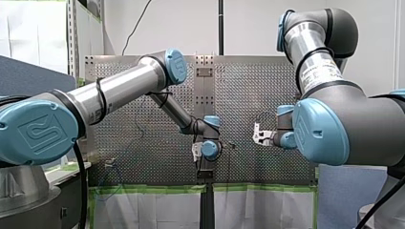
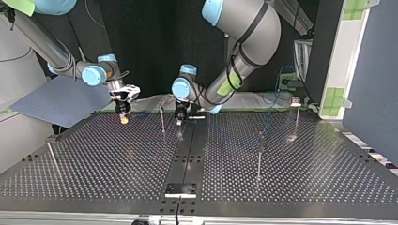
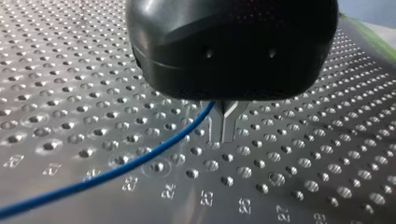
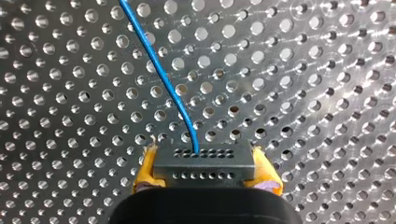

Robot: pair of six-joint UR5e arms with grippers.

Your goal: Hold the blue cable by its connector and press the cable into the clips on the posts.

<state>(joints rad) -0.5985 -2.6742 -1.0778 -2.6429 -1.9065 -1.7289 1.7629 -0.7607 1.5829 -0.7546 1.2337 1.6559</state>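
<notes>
The thin blue cable (image 4: 161,74) left one hole of a dark, rectangular connector (image 4: 205,169), curving away over the perforated table (image 4: 303,93). The connector sat clamped between the yellow pads (image 4: 148,168) of the right gripper (image 4: 207,161). Slim posts (image 2: 259,157) stood upright, well apart.

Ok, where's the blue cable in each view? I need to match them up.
Front view: blue cable, faint, over the perforated table at the view's left.
Top view: the cable drops toward a post at the view's right.
Left wrist view: the cable runs out from my left gripper across the table.
Right wrist view: the cable leaves the connector held by my right gripper.
Shared landmark: the perforated table.
</notes>
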